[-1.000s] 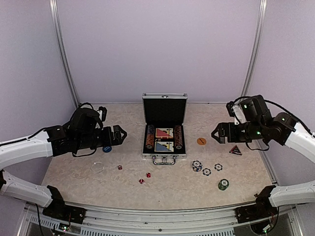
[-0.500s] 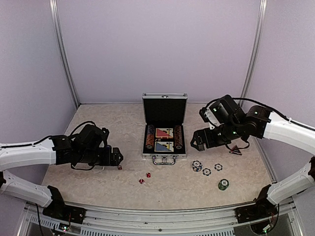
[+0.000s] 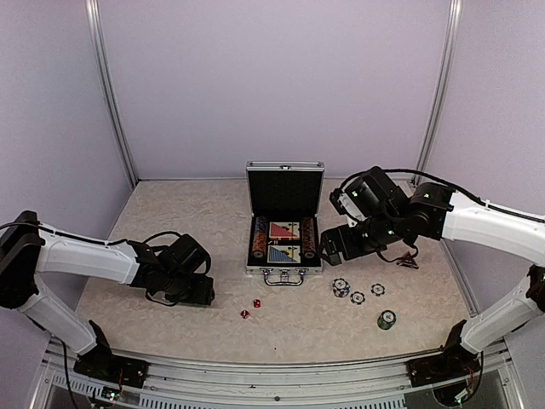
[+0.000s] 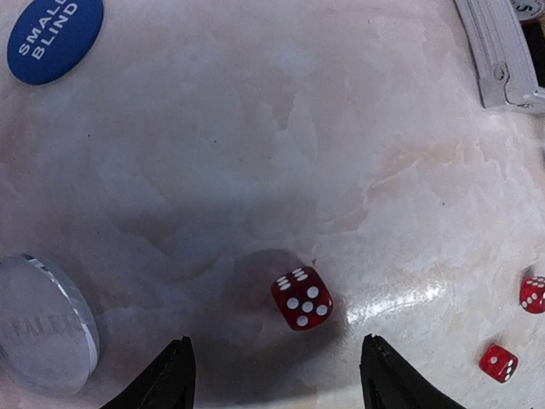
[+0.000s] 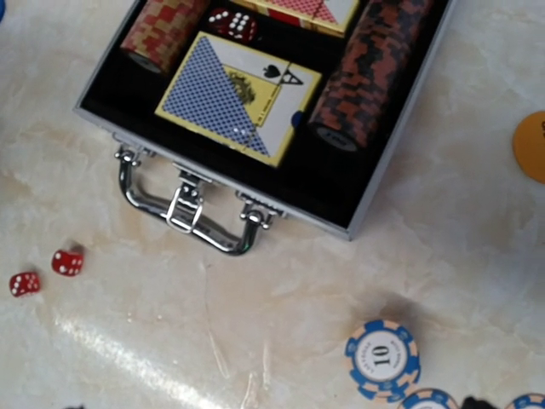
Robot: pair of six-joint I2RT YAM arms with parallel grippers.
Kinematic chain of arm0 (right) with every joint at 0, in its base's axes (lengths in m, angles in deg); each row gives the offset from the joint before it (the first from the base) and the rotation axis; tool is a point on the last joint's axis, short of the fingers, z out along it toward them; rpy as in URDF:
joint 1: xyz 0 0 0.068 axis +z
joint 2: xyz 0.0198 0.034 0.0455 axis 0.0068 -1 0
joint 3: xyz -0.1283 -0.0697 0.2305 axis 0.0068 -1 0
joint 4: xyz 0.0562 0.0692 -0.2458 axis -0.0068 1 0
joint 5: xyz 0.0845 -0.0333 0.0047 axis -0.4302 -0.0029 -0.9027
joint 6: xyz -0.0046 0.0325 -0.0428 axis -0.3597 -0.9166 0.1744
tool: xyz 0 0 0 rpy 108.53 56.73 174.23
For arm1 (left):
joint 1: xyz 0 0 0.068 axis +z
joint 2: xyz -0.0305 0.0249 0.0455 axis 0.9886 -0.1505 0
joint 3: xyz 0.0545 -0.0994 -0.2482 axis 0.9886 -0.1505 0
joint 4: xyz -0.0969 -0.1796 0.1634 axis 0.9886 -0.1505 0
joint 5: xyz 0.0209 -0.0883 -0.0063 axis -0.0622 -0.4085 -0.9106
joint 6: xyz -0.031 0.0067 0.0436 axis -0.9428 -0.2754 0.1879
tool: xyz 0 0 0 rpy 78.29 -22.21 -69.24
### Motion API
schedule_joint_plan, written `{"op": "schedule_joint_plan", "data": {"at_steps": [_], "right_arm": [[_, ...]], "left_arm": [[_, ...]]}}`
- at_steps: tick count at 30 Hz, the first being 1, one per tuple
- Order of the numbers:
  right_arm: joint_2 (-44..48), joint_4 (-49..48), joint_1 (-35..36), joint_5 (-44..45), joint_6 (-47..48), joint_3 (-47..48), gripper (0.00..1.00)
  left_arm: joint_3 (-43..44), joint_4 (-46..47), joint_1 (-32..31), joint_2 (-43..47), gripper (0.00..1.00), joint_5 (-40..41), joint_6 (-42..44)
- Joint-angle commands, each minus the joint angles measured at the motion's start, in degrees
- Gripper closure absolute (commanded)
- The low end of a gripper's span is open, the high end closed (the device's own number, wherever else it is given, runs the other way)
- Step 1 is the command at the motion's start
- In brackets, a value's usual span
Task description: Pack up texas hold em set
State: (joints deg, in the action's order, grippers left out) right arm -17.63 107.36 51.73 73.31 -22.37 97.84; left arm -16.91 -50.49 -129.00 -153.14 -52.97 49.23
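My left arm has dropped low over the table point(image 3: 153, 213) since a second ago. My right arm has swung in toward the case point(image 3: 284, 189).

The case stands open mid-table, lid upright, handle toward me. In it lie two decks point(image 5: 240, 98) between two chip rows point(image 5: 366, 72), and two dice lie between the decks.

My left pincer point(image 4: 277, 383) is down at the table well left of the case. Its fingers stand partway apart on nothing, and a red die point(image 4: 301, 298) lies just ahead of the gap, untouched. Two more dice point(image 4: 497, 362) lie off to its right. A clear disc point(image 4: 43, 332) lies near my left finger, and a blue disc point(image 4: 55, 38) reading SMALL BLIND lies farther out.

My right pincer point(image 3: 335, 249) hangs just off the case's front right corner, wide and holding nothing. Loose chips point(image 5: 382, 358) lie on the table below it. An orange disc point(image 5: 532, 145) lies to the right of the case.
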Motion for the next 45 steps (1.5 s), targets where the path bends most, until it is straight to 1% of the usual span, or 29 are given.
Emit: {"op": "schedule_joint_plan", "data": {"at_steps": [1,3,5,9,11,19,26,31,35,41,45], "right_arm": [[0.97,-0.43,0.52,1.57,-0.07,0.03,0.05],[0.95,-0.33,0.48,1.78,-0.05,-0.23,0.05],[0.95,-0.48,0.55,2.08,0.11,-0.37,0.05],[0.83,-0.75,0.51,2.39,0.39,-0.62,0.05],[0.83,-0.71,0.55,2.58,0.52,-0.6,0.05],[1.48,-0.92,0.53,2.79,0.69,-1.15,0.05],[1.92,-1.25,0.57,2.77,0.69,-1.41,0.05],[2.31,-1.37,0.53,2.86,0.74,-1.87,0.05],[2.48,-1.37,0.51,2.97,0.66,-1.87,0.06],[2.79,-1.46,0.55,3.81,0.77,-1.88,0.06],[3.25,-1.38,0.53,4.65,0.62,-2.24,0.06]], "left_arm": [[2.42,3.65,-0.16,-2.81,0.37,0.53,1.27],[2.93,4.02,-0.08,-3.89,0.39,0.61,1.37],[3.31,4.43,0.06,-4.83,0.45,0.54,1.54],[4.08,5.09,0.09,-6.59,0.51,0.13,1.64],[4.55,5.03,0.11,-7.26,0.56,0.25,1.77],[5.05,4.24,0.46,-7.95,0.66,1.07,1.73],[5.48,3.8,0.59,-8.5,0.8,1.44,1.64],[5.97,3.15,0.55,-8.01,0.85,1.73,1.56],[7.73,1.84,0.23,-7.08,0.87,2.11,2.05],[15.43,-1.48,0.0,-6.29,0.87,4.0,3.66],[21.8,-2.15,0.03,-9.09,0.88,4.35,4.85]]}}
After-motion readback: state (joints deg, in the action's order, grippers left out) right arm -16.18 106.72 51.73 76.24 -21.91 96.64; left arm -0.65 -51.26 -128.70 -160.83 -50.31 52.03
